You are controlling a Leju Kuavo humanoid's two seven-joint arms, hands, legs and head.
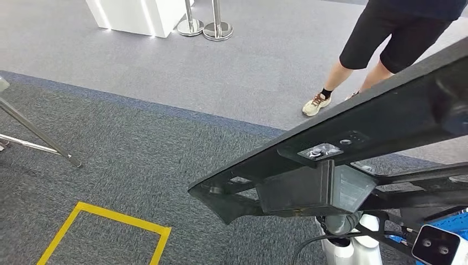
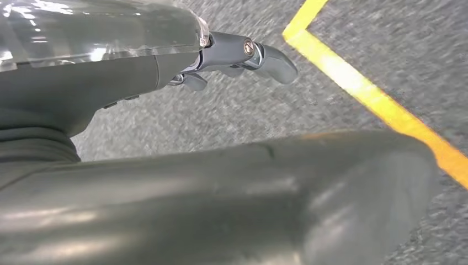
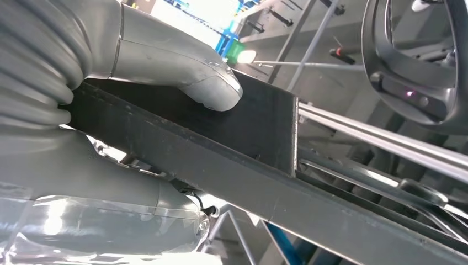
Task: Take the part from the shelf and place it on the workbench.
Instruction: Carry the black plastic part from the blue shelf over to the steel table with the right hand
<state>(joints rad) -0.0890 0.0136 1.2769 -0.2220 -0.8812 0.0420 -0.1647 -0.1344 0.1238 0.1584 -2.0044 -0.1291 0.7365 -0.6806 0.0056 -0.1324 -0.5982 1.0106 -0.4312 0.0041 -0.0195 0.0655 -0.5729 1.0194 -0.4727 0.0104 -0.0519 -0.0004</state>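
Observation:
The part (image 1: 353, 138) is a long black plastic panel with a boxy bracket underneath. In the head view it slants from the lower middle up to the right edge, held above the carpet. My right hand (image 3: 83, 138) grips its flat black edge (image 3: 221, 149), with the thumb (image 3: 182, 72) pressed on one face and the fingers under the other. My left hand (image 2: 165, 110) hangs over the grey carpet, its dark fingers (image 2: 254, 55) stretched out and apart from the thick thumb (image 2: 248, 204), with nothing between them.
A person in black shorts (image 1: 386, 44) stands on the carpet at the far right. Two stanchion bases (image 1: 204, 27) and a white counter (image 1: 138, 14) stand at the back. A yellow tape square (image 1: 110, 226) marks the floor. Ceiling beams and another black part (image 3: 414, 66) lie behind my right hand.

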